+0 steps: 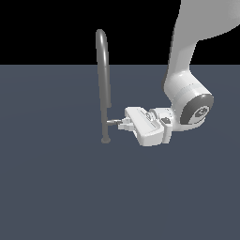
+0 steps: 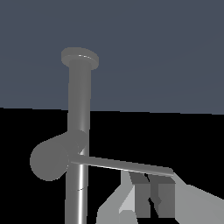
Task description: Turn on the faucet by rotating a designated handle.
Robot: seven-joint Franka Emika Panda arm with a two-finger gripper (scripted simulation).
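The faucet [image 1: 103, 79] is a tall slim grey gooseneck pipe on a small round base; in the wrist view its pipe [image 2: 79, 109] runs down the picture. The handle [image 1: 112, 122] is a short stub low on the pipe. In the wrist view it [image 2: 122, 165] shows as a round stub with a thin rod. My gripper [image 1: 123, 124] lies level, pointing at the pipe from the exterior view's right. Its fingers [image 2: 139, 192] sit close together, shut and empty. The rod crosses just at the gripper's tips [image 2: 148, 179], touching or nearly so.
A flat dark grey-blue floor [image 1: 56, 187] lies all around the faucet. My white arm [image 1: 187, 93] comes down from the exterior view's upper right.
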